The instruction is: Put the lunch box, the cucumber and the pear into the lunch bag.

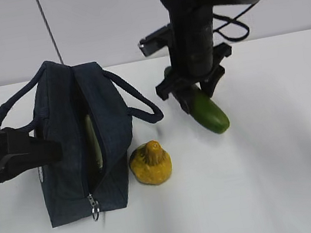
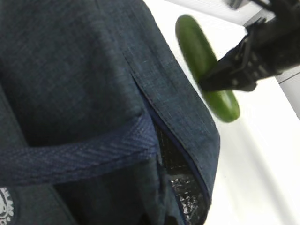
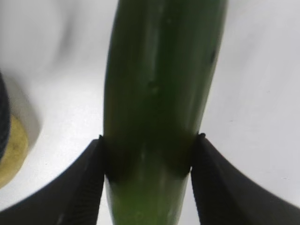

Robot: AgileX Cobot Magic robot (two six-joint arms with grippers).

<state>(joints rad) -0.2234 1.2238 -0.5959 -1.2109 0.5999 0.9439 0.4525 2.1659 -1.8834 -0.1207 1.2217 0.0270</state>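
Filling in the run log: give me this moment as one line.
right gripper: shut on cucumber | left gripper: at lunch bag | pear: on table

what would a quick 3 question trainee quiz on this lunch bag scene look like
1. True or false: the right gripper is clamped on the cucumber.
2. Where is the pear? A) inside the lunch bag B) on the table beside the bag C) in a gripper
3. Fill in: the pale green thing visible through the bag's open top is the ____.

Key
1. True: both fingers press the cucumber's sides in the right wrist view.
2. B: it sits on the table by the bag's zipper end, right of it in the exterior view.
3. lunch box, already standing inside the bag.
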